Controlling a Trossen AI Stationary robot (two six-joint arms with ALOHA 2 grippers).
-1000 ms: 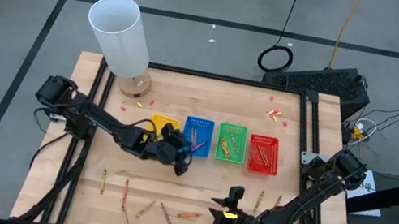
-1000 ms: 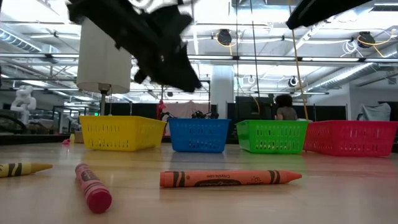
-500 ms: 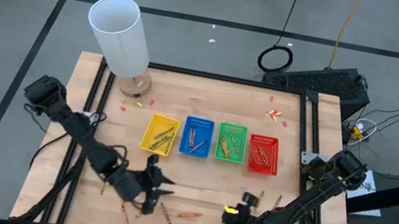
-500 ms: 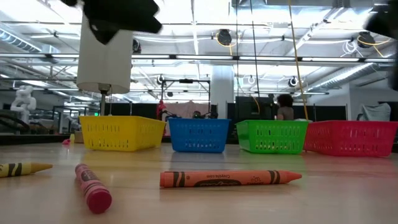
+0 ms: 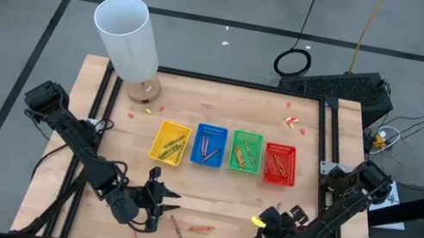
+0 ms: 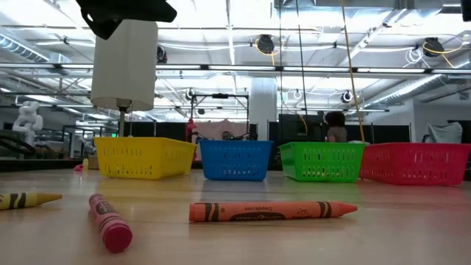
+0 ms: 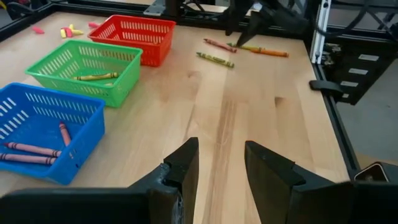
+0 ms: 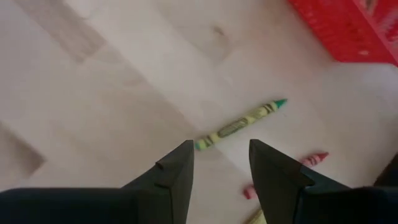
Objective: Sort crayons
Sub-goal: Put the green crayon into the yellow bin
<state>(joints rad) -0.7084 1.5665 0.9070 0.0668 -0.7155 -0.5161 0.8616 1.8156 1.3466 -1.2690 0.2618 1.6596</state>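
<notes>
Four trays are lined up mid-table: yellow tray point(image 5: 170, 143), blue tray point(image 5: 209, 146), green tray point(image 5: 245, 151), red tray point(image 5: 278, 164); each already holds a few crayons. Loose crayons are left on the near part of the table: an orange crayon point(image 6: 272, 211) and a pink-red crayon point(image 6: 109, 222) in the low view, more near the left arm in the high view, and a green crayon point(image 8: 241, 124) with a red crayon point(image 8: 314, 158) just to its right in the right wrist view.

The left gripper point(image 5: 155, 203) is held well above the near-left crayons, fingers parted a little, nothing between them. The right gripper point(image 8: 219, 163) is poised above the green crayon, fingers moderately apart and empty.

Handling, as judged: the crayons are light, stiff wax sticks, round, so rolling is likely if nudged. The paper wrap should give fair friction; the bare tip is slicker and brittle. A hold across the wrapped middle, fingers set square to the length, is advised. Too much squeeze could snap one.
</notes>
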